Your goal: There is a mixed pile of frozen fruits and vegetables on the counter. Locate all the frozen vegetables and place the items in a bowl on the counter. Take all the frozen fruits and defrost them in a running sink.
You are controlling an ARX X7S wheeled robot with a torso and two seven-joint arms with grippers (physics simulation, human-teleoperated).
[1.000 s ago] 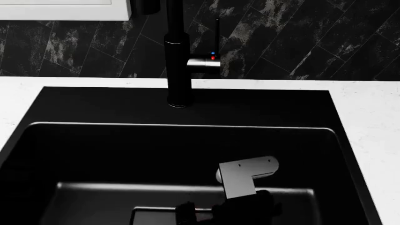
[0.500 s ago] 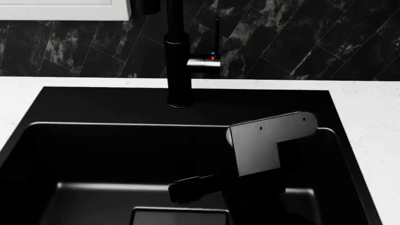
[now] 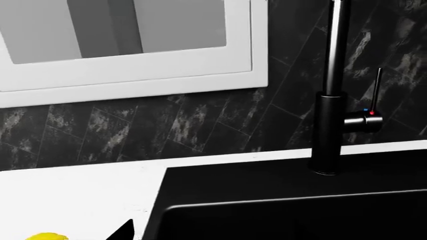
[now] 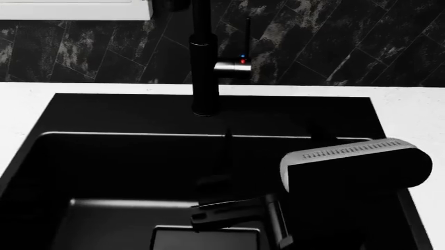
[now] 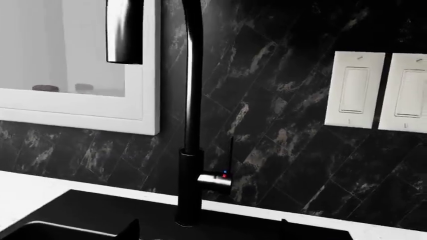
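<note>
Marble-white counter (image 4: 417,112) frames the black sink (image 4: 125,166) — right tool (image 4: 208,213) over it, grip unclear; left unseen.

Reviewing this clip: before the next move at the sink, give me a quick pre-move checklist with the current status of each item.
1. Water running from the tap: not ok, no stream visible.
2. Fruit in the sink: cannot tell, basin too dark.
3. Right pincer state: cannot tell, black on black.
4. Left pincer in sight: not ok, not clearly shown in any view.
5. Lemon on the counter: ok, beside the sink, not yet bowled.
</note>
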